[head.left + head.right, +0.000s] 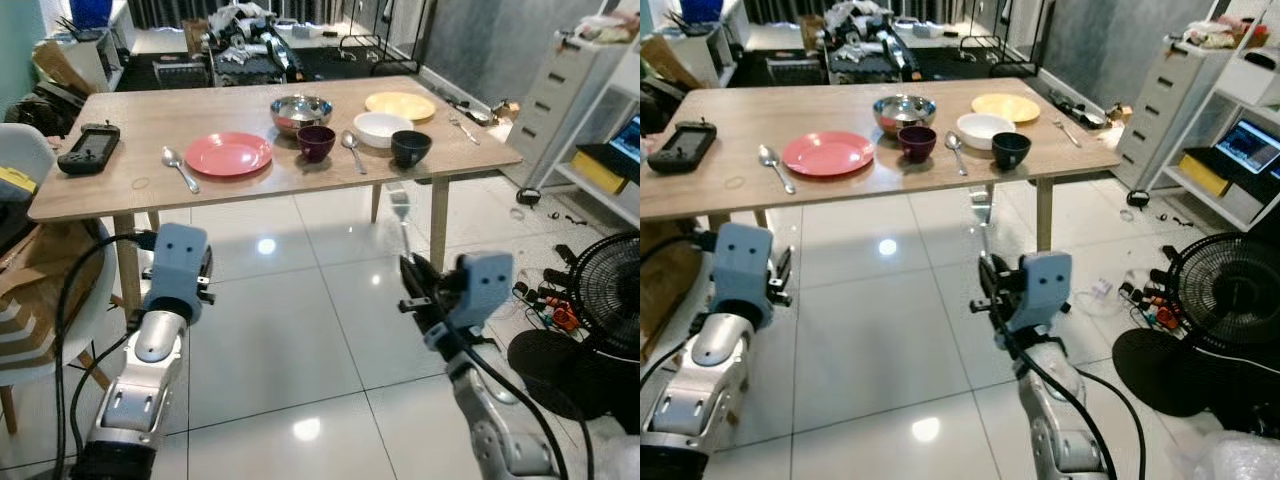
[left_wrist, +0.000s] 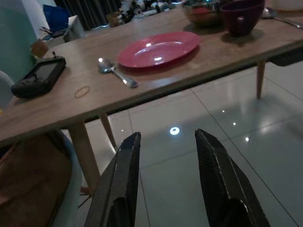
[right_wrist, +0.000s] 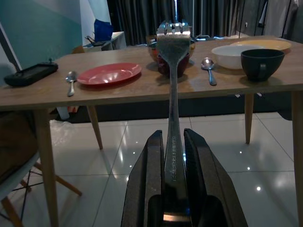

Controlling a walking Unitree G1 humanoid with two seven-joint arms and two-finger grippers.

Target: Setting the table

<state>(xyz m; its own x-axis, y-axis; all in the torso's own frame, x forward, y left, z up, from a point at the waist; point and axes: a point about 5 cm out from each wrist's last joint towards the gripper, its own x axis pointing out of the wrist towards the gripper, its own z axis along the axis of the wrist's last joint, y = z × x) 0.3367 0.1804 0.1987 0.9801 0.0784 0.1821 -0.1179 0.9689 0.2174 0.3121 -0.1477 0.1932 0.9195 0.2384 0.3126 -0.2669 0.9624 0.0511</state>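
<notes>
Right wrist view, right claw (image 3: 173, 142) gripping one fork (image 3: 173, 71), two spoons on table (image 1: 120, 190)

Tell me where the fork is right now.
The fork is clamped about level in the right gripper, held over the floor just short of the wooden table's near edge, on the robot's right, tines toward the dark cup.

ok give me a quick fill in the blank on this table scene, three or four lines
1. The right pincer is shut on a ____, held out short of the table.
2. The spoon lying beside the red plate is on the plate's ____ side, seen from the robot.
3. The left pincer is open and holds ____.
4. The bowl nearest the steel bowl is dark ____.

Missing words: fork; left; nothing; purple
</notes>
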